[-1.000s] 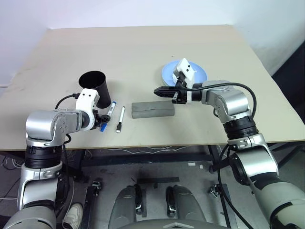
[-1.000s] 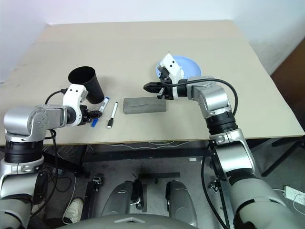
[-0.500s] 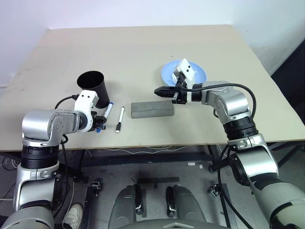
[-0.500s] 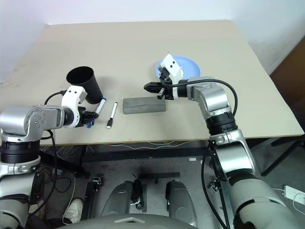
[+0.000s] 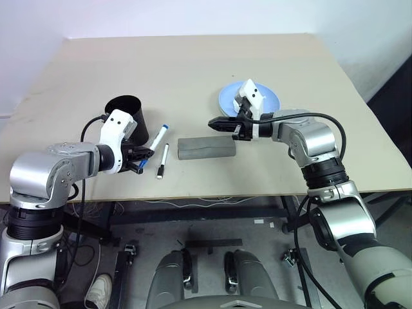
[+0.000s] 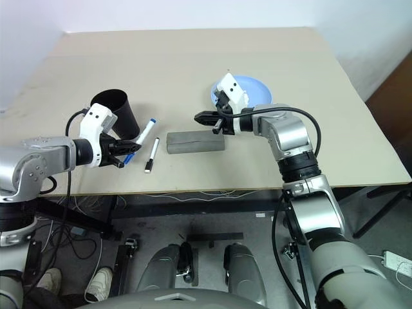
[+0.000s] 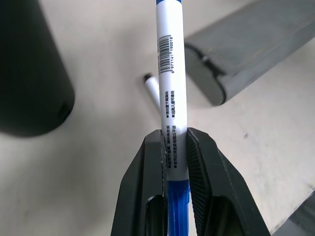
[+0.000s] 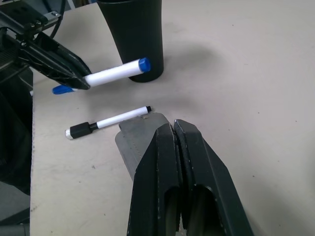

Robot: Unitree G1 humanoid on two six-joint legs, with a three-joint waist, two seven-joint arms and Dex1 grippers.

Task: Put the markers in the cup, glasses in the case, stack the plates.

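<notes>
Black cup [image 5: 128,116] beside left hand [image 5: 145,154] pinching blue marker [image 5: 153,143]; right hand [image 5: 214,122] pressed together.

**Blue-capped marker lifted beside the cup**

The right gripper [image 8: 173,129] is hovering with its two black fingers pressed together, over the near end of the grey case [image 8: 140,140]. Beyond it, the left gripper [image 8: 81,82] is clamping the blue-capped marker [image 8: 115,72] clear of the table [image 8: 256,88], its tip pointing past the black cup [image 8: 134,37]. The black-capped marker [image 8: 106,122] is lying flat between case and cup.
</notes>
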